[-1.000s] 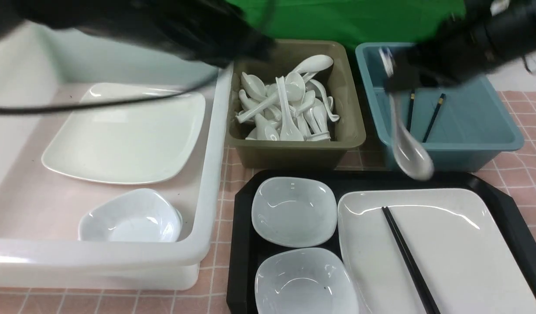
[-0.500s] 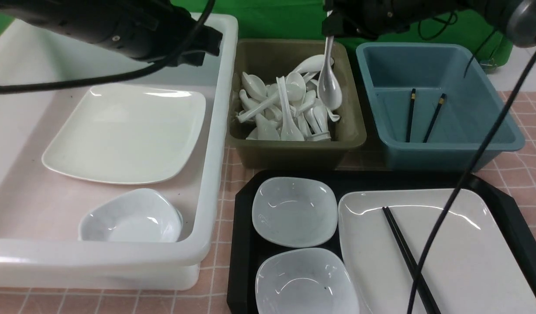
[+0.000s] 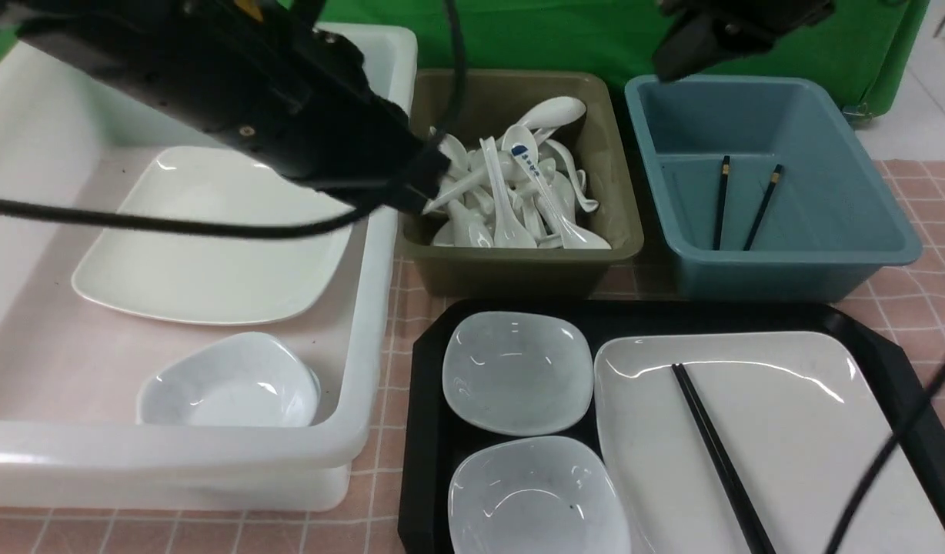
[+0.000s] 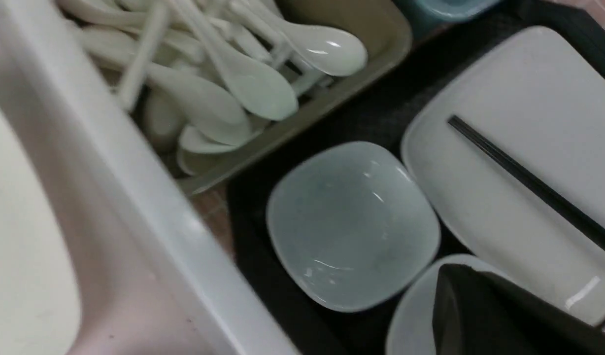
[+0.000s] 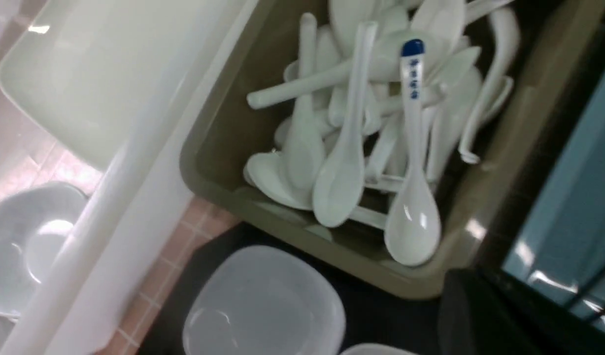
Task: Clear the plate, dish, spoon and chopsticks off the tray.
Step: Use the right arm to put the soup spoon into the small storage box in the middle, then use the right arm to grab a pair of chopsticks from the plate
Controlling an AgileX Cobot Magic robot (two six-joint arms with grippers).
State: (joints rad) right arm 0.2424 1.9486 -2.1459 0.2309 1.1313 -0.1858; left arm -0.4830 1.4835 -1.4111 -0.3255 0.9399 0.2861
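**Tray clearance: spoon removed, remaining items outstanding**

Nearest the camera, the tray [image 3: 420, 462] is found loaded. On its left half two small dishes are seated close together, the near dish [image 3: 538, 500] and the far dish [image 3: 516, 372]. On its right half the plate [image 3: 796, 431] is lying flat. The chopsticks [image 3: 715, 454] are laid together diagonally across the plate.

Beyond the tray, the spoon [image 3: 553, 208] is located in the olive bin [image 3: 519, 273], on top of the plain spoons [image 3: 472, 231]. Its bowl is turned toward the near wall and its blue tip points away. It is touched by neither gripper, and this item is judged cleared.

To the right, two gold-banded chopsticks [image 3: 722, 204] are noted in the blue bin [image 3: 780, 269]. To the left, another plate [image 3: 211, 254] and a small dish [image 3: 230, 381] are noted in the white tub [image 3: 365, 369].

The left gripper [image 3: 422, 181] is held over the border between tub and olive bin. Nothing is seen in it, and whether its fingers are spread or pressed together cannot be told. The right gripper [image 3: 672, 58] is held farthest back, above the blue bin's far left corner. Only a dark blurred mass is shown, so its state cannot be told either.

The chopsticks, plate and dishes are judged outstanding. The chopsticks would be expected first, since the plate lies under them.
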